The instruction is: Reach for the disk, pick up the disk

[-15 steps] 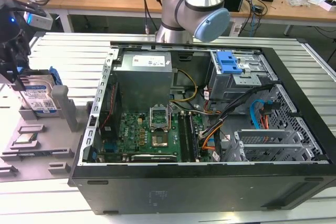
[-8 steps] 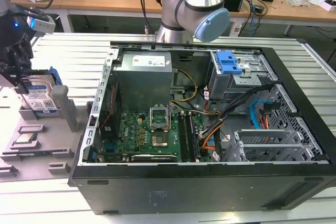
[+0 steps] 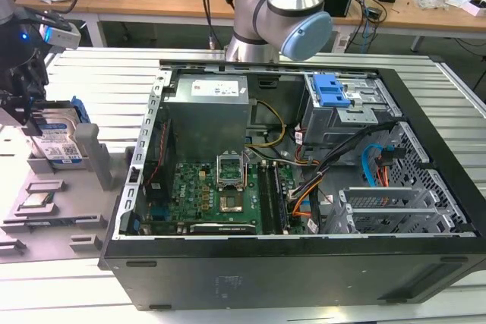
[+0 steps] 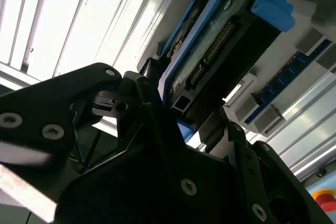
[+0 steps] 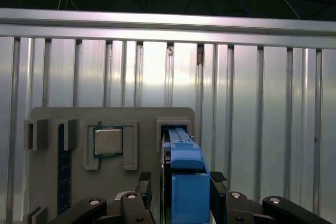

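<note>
The disk, silver with a white-and-blue label and a blue bracket, stands on edge in a slot of the grey holder plate at the exterior view's left. My gripper hangs right over it. In both wrist views the disk sits between the two black fingers, one on each side. A thin dark gap shows beside one finger, so the gripper is open around the disk. The disk's lower part is hidden in the slot.
A small square processor chip lies in a recess of the same grey plate beside the disk. The open computer case takes up the middle and the exterior view's right, with the arm's base behind it. Ribbed metal table surrounds the plate.
</note>
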Motion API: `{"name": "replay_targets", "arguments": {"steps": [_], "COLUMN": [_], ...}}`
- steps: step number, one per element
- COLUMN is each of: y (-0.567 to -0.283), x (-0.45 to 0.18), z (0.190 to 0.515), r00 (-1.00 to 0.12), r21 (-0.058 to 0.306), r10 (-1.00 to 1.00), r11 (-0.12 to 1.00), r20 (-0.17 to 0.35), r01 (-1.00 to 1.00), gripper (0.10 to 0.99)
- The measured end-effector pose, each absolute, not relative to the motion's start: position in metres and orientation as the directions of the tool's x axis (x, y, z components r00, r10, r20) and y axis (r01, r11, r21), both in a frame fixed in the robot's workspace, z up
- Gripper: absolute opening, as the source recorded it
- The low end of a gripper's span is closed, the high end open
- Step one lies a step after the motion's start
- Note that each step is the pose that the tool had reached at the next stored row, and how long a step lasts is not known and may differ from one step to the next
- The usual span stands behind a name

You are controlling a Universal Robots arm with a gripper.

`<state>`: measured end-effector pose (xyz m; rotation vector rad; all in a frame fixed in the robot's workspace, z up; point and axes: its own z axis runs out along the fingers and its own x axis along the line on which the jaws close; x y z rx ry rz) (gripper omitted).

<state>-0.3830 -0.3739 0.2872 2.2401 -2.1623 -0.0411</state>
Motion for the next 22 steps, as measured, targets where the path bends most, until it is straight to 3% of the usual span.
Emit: {"name": "replay_targets", "arguments": {"steps": [1, 4, 22], "y": [-0.3739, -0.3739, -0.3738], "x": [-0.383, -0.3829, -0.3823], "z": [0.2872, 0.2872, 0.2872], "r00": [0.035, 0.035, 0.035], "r21": [0.038, 0.038, 0.038], "r10": [-0.999, -0.999, -0.999], "r11": [-0.035, -0.035, -0.035], "r20": [0.0, 0.0, 0.0], "r01": [-0.999, -0.999, -0.999], "gripper": [0.529, 0.365, 0.365]}}
